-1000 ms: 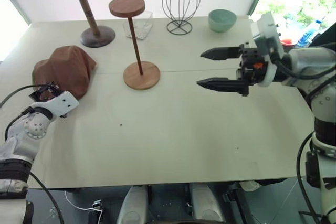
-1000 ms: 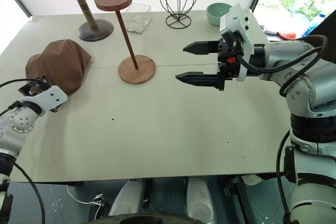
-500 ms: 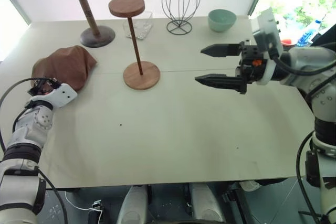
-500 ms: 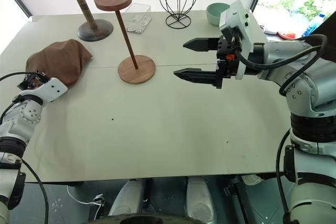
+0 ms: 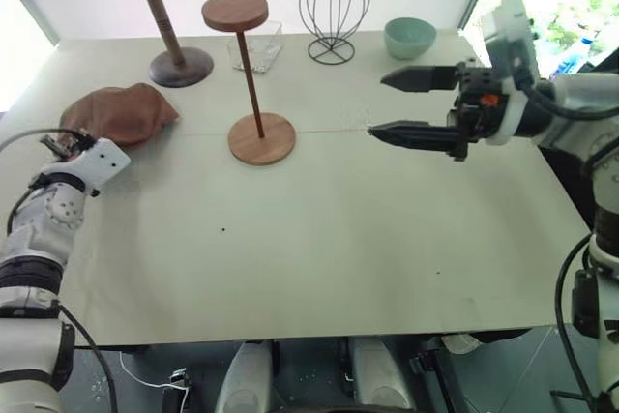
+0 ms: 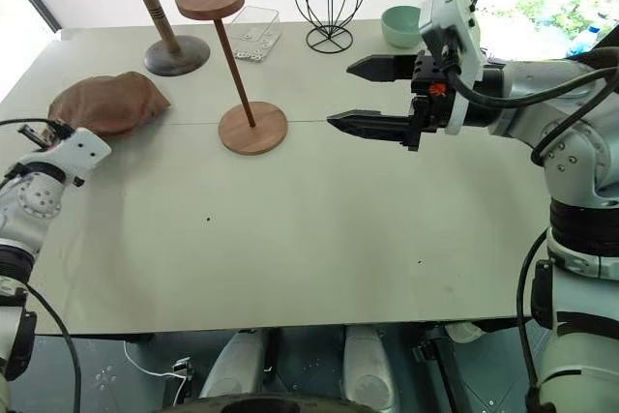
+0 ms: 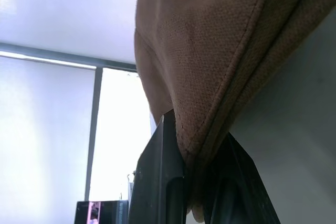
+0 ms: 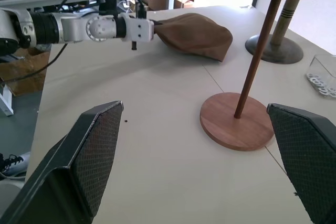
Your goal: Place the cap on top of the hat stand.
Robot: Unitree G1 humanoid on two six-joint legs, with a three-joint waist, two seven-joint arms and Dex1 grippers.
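My left end effector [image 7: 191,182] is pinched tight on the edge of the cap [image 5: 121,113]. The cap (soft and brown) sits at the far left of the worktop [image 5: 319,258]. To its right stands the hat stand [image 5: 253,79], with nothing on its round top. My right end effector [image 5: 392,103] hangs above the worktop on the right, pointing left at the hat stand, with its fingers wide apart and holding nothing.

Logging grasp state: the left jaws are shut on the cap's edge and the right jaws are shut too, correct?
Not quite. The right gripper has its jaws open, as the right eye view shows. The left gripper is indeed shut on the cap.
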